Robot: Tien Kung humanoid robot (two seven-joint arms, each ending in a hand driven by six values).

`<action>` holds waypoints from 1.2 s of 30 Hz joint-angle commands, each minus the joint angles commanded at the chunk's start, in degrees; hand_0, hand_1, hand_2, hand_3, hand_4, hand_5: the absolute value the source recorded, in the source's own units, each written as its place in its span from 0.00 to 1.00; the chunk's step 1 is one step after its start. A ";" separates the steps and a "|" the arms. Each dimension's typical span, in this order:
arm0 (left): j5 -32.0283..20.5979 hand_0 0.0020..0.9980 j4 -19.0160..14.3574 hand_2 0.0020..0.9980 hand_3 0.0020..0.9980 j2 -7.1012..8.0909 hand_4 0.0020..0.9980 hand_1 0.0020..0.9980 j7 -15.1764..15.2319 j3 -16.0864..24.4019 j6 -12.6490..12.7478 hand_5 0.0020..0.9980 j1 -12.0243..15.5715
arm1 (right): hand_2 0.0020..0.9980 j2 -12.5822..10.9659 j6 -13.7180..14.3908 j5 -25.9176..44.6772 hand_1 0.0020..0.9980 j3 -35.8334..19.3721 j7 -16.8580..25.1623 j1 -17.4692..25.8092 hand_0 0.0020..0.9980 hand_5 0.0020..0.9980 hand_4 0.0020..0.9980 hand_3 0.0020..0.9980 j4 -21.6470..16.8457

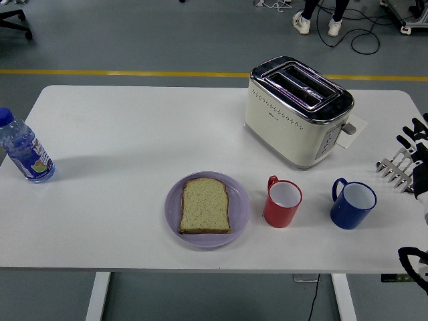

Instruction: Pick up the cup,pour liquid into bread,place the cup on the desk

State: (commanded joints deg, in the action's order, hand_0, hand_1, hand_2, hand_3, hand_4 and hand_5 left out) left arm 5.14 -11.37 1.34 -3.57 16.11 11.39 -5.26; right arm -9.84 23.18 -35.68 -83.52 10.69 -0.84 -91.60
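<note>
A red cup [282, 202] stands upright on the white table [134, 127], just right of a purple plate [239, 215] that carries one slice of bread [204, 205]. A blue cup [353, 204] stands upright to the right of the red one. My right hand [413, 137] reaches in at the right edge, up and right of the blue cup, with its fingers spread and holding nothing. It is apart from both cups. Part of my left arm shows at the bottom right corner.
A cream toaster [297, 110] stands behind the cups. A metal toast rack [396, 170] sits at the right edge, just under my right hand. A water bottle [25, 150] stands at the far left edge. A person's feet [317, 20] show on the floor beyond the table.
</note>
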 joint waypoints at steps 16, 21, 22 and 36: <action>-0.61 0.63 0.06 0.65 0.50 -0.32 0.24 0.64 -0.02 -1.65 -0.01 0.86 0.61 | 0.64 0.82 -4.05 5.59 0.56 -2.36 -0.72 -0.20 0.62 0.15 0.66 0.60 -0.26; -0.35 0.63 0.02 0.65 0.50 -0.26 0.24 0.64 -0.01 -1.73 -0.04 0.86 0.36 | 0.64 1.10 -5.22 7.97 0.56 -3.28 -1.42 -0.06 0.62 0.15 0.66 0.60 -0.57; -0.42 0.63 0.07 0.65 0.50 -0.22 0.24 0.64 -0.04 -1.92 -0.07 0.86 0.39 | 0.64 1.37 -5.58 9.08 0.55 -3.30 -1.29 0.03 0.62 0.16 0.66 0.60 -0.52; -0.16 0.63 0.08 0.65 0.50 0.11 0.24 0.64 -0.03 -2.43 -0.06 0.86 -0.36 | 0.63 1.10 -6.33 10.51 0.55 -3.70 -2.07 -0.43 0.62 0.17 0.64 0.60 -1.58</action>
State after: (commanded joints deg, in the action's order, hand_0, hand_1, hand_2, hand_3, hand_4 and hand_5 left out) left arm 4.98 -11.29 1.44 -3.60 13.69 11.33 -5.62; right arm -8.74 16.85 -25.18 -87.22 8.62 -1.27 -93.18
